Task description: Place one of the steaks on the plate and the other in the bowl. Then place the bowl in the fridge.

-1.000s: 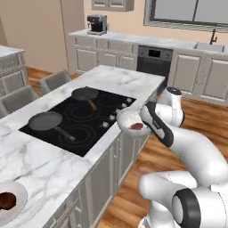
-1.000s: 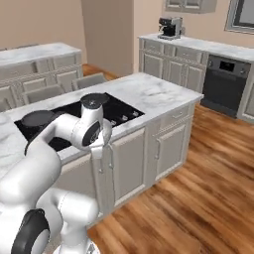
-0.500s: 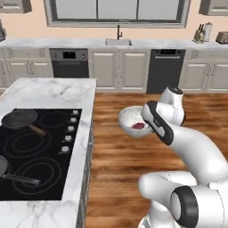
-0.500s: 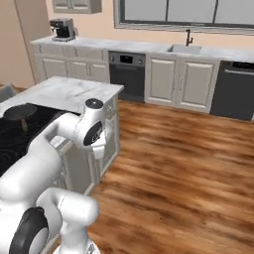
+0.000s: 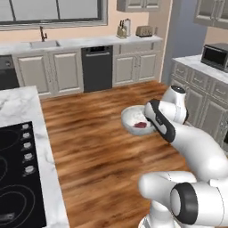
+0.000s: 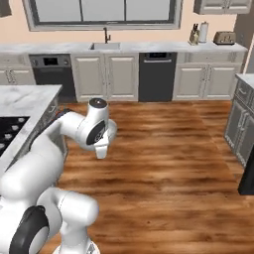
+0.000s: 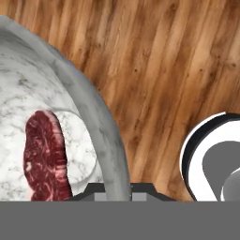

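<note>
Base has swung round since a second ago: the island cooktop [image 5: 13, 178] that sat in front of the arm is now off at the left edge of the left base view, and open wood floor [image 5: 89, 147] lies ahead with the sink wall and dishwasher [image 5: 97, 67] behind. That shift is the camera, not the objects. Bowl [image 5: 136, 121] keeps the same spot against the wrist throughout.

Step in hand, as I judge it: last part, carrying the bowl to the fridge. One steak [image 5: 140, 125] lies flat on the bowl's floor; the hand view shows it as a dark red slab [image 7: 44, 157] against the speckled inside. Gripper [image 5: 153, 119] is closed on the bowl, pinching the thin rim on the near side, and the bowl hangs roughly level over the floor, touching nothing else.

Next move calls for more driving or turning until the fridge faces the arm, keeping the bowl level so the meat doesn't slide, then getting a door open or finding a shelf.

Hard to make out: the fingertips themselves are hidden under the rim in the hand view. In the right base view the arm [image 6: 94, 131] blocks the bowl. A dark panel at that view's right edge [image 6: 248, 178] may be the fridge, too cropped to tell.
</note>
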Controlling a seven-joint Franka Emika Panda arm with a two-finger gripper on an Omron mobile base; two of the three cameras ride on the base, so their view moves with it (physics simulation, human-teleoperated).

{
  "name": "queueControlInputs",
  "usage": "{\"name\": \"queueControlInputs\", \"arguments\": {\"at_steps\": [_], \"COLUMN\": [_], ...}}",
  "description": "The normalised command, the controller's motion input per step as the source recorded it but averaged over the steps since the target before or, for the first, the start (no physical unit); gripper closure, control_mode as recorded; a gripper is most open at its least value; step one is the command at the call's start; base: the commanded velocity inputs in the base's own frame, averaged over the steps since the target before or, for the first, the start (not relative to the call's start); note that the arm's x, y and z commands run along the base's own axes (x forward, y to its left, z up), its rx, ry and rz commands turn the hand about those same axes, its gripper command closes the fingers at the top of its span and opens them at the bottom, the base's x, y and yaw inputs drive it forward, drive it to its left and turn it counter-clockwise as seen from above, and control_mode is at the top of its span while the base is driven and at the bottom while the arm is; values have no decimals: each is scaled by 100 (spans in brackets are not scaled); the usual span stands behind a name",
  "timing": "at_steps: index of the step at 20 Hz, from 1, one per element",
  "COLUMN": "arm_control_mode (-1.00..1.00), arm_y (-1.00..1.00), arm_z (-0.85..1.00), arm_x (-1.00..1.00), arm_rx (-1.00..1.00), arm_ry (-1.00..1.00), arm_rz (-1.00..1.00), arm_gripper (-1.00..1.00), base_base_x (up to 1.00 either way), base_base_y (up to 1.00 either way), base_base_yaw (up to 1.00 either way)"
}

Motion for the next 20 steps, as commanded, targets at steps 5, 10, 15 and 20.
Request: {"name": "queueControlInputs", "arguments": {"at_steps": [5,10,15,20], "arm_control_mode": [100,100,100,100], "arm_y": [0,0,0,0], "arm_z": [0,0,0,0], "arm_x": [0,0,0,0], "arm_rx": [0,0,0,0], "arm_ry": [0,0,0,0], "arm_rz": [0,0,0,0], "arm_gripper": [100,100,100,100], "base_base_x": [-54,-13,-11,17], "base_base_y": [25,-39,-69,-68], "base_base_yaw": [-53,-43,-52,-58]}}
